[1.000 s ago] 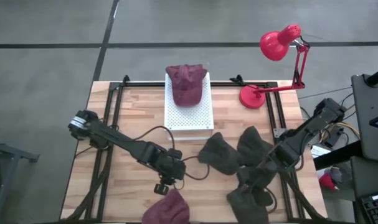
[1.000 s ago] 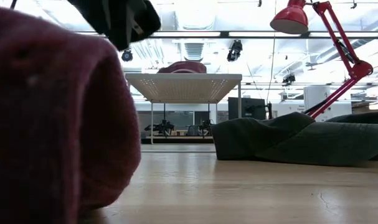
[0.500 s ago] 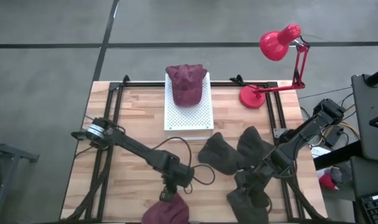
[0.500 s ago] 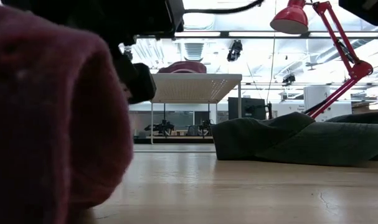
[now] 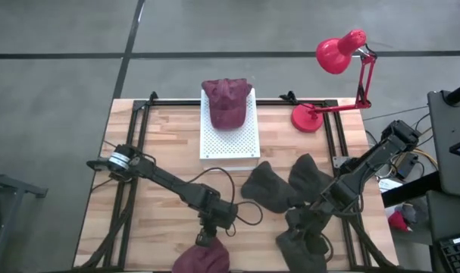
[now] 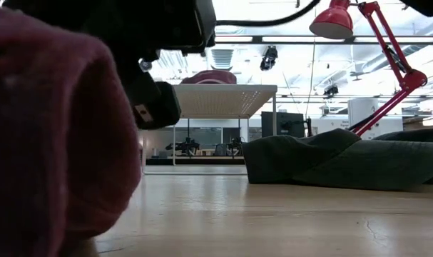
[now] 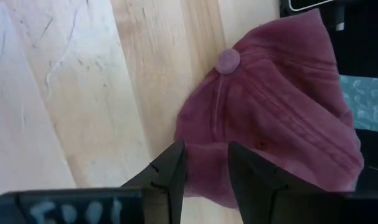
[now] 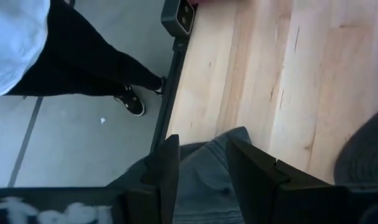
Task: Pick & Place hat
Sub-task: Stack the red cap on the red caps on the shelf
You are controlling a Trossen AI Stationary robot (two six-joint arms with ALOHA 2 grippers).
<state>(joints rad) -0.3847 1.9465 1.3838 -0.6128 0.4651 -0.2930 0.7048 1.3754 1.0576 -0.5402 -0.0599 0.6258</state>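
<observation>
A maroon hat (image 7: pixel 273 112) lies on the wooden table (image 5: pixel 161 152) at its near edge, partly past the bottom of the high view (image 5: pixel 203 260). The left pincer (image 7: pixel 207 163) is held just above it, the two dark fingers (image 7: pixel 170 171) standing apart with the hat's edge seen between them; no cloth is clamped. In the low view the hat (image 6: pixel 52 135) fills the left side as a rounded, slumped mound.

The hat is judged to be light and soft: the crown is folded on itself, with stitched seams running to a small top button (image 7: pixel 227 61). It would be expected to sag and drape when lifted, not hold its shape. The cloth looks matte, so little slipping is expected, and nothing about it is fragile. A hold is best taken on a doubled fold of the crown near the edge under the fingers, so that enough cloth is gathered; a single thin layer could be pulled out.

A second maroon hat (image 5: pixel 227 101) rests on a white perforated stand (image 5: pixel 230 140) at the far side. The right pincer (image 8: pixel 201 171) is seen over dark grey hats (image 5: pixel 286 189) on the right side of the table, its fingers apart with grey cloth between them; whether that cloth is held cannot be told. A red desk lamp (image 5: pixel 339 53) stands at the far right corner.
</observation>
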